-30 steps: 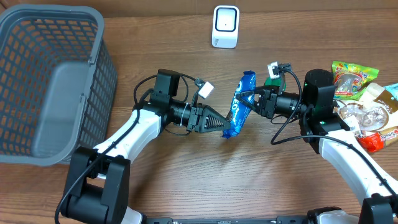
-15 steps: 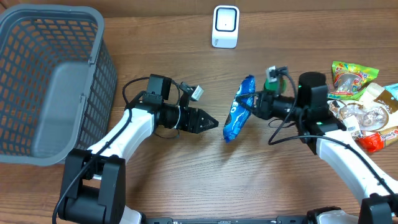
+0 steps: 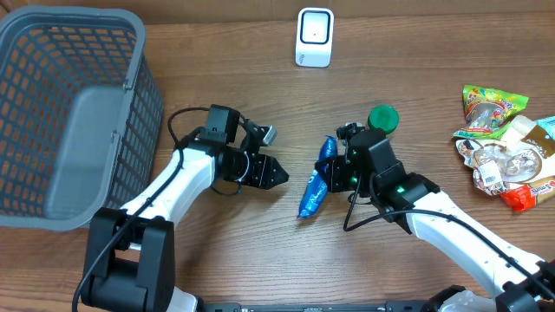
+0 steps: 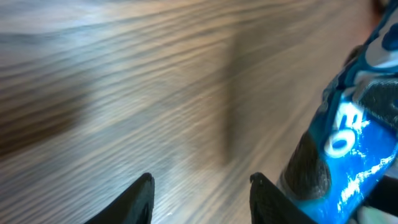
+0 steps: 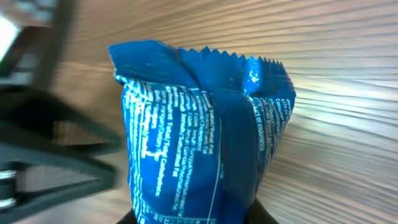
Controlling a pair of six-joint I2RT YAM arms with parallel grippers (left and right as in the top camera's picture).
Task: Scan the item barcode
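The item, a blue snack packet [image 3: 312, 189], hangs tilted above the middle of the table, and my right gripper [image 3: 336, 172] is shut on its upper part. In the right wrist view the packet [image 5: 199, 137] fills the centre with its printed back and crimped end facing the camera; no barcode shows there. My left gripper [image 3: 277, 172] stands open and holds nothing, a short way left of the packet. Its wrist view shows both fingertips [image 4: 137, 198] over bare wood, with the packet [image 4: 354, 143] off to the right. A white scanner [image 3: 314, 36] stands at the back centre.
A large grey basket [image 3: 130, 87] takes up the left of the table. A heap of colourful snack packets [image 3: 499, 143] lies at the right edge.
My left gripper has let go of the packet's lower end, opened and drawn back to the left. The right arm has carried the packet left and nearer the front.
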